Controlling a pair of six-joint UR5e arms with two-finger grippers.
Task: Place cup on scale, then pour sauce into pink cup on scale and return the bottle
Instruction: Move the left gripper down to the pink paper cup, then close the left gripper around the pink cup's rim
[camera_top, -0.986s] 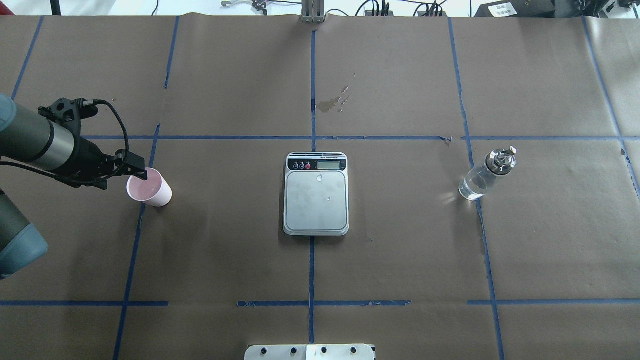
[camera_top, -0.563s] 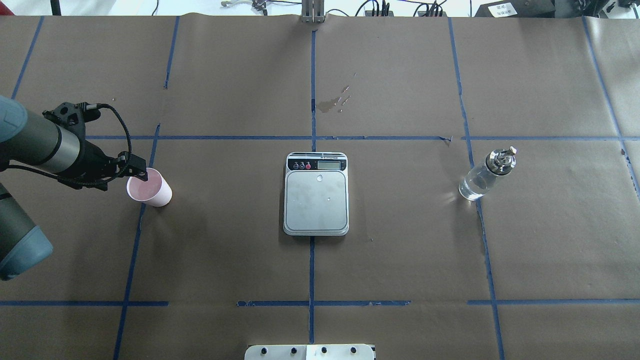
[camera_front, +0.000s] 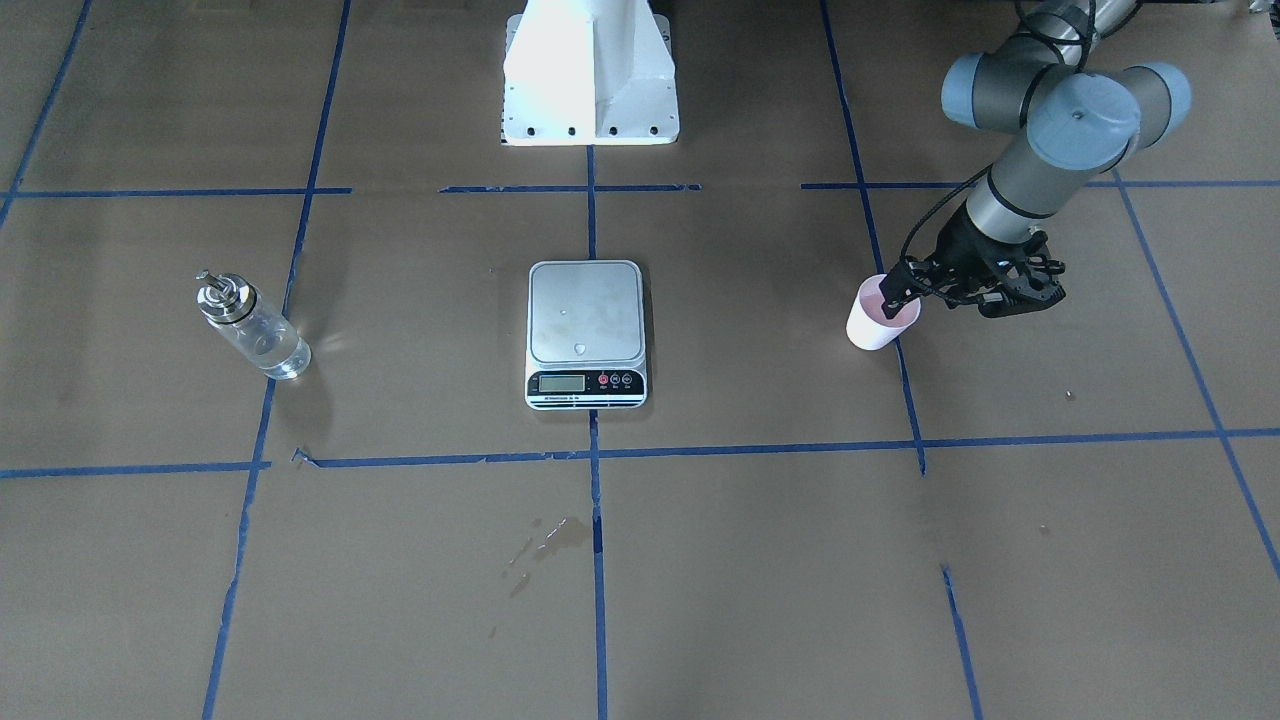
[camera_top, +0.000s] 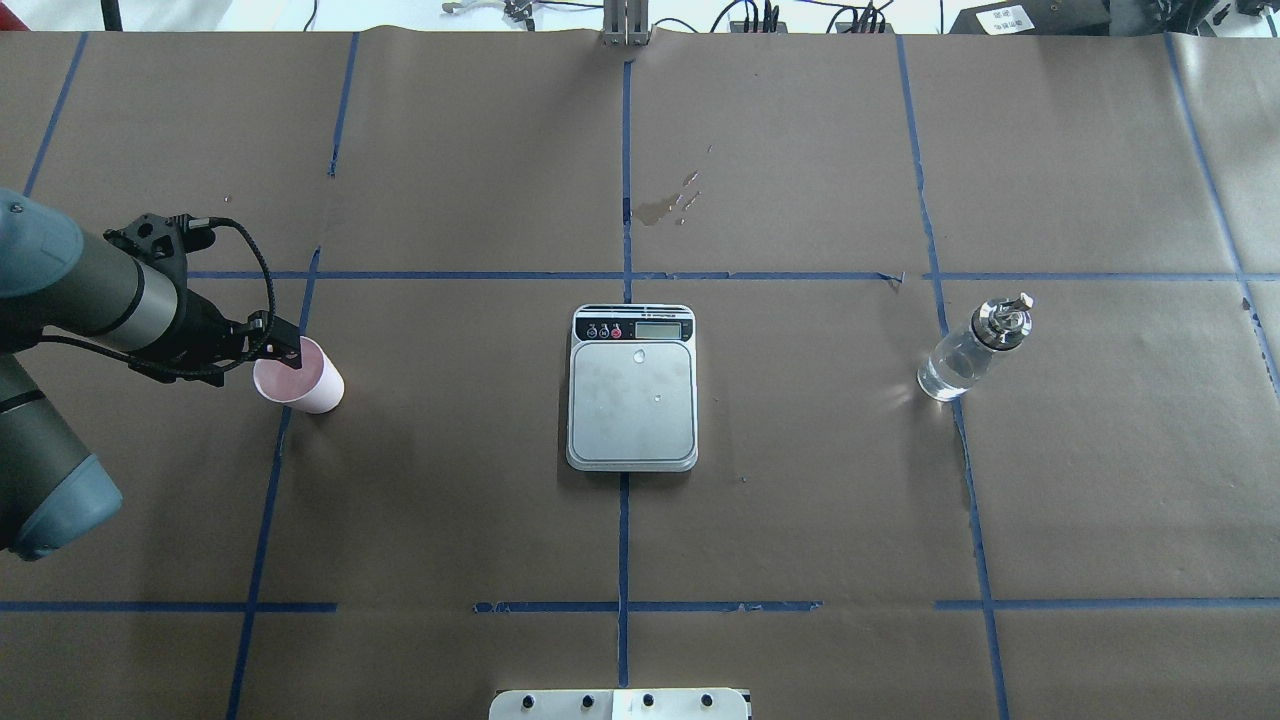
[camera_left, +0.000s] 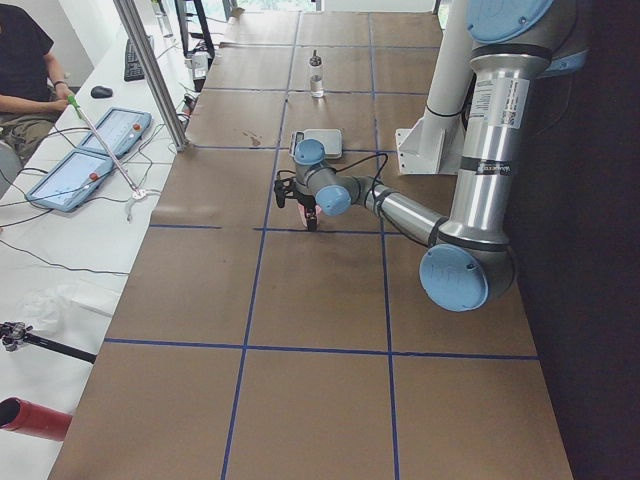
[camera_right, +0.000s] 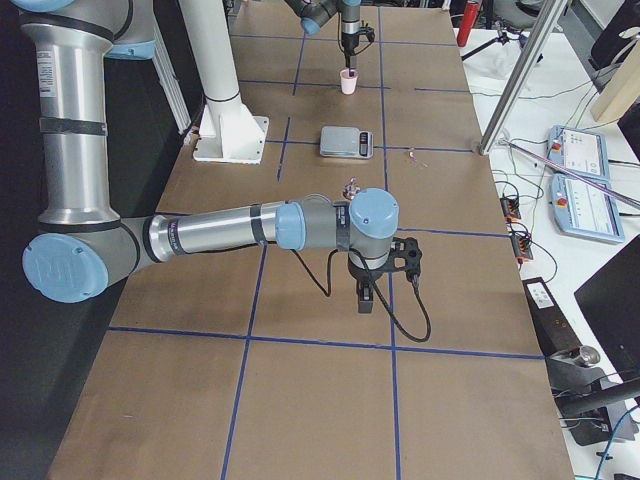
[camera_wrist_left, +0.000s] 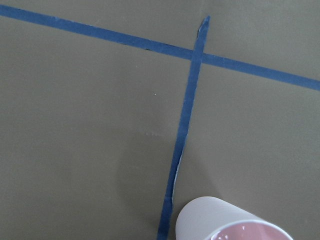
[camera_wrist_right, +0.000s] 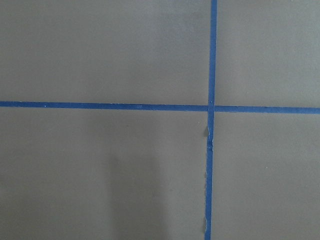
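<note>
Left gripper (camera_top: 284, 350) sits at the cup (camera_top: 300, 380) rim, mid-left; clamped or not, I can't tell. A shallow pinch could tip it.

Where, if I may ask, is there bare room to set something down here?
Bare paper lies between cup and scale, and between scale and bottle. It is crowded at the cup, under the left gripper.

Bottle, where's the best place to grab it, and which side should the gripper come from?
Take the bottle round its clear glass body, below the silver spout cap. It stands upright and the body is a plain cylinder, so a level approach from the side suits it, likely from the robot's right. The cap looks narrow and uneven.
</note>
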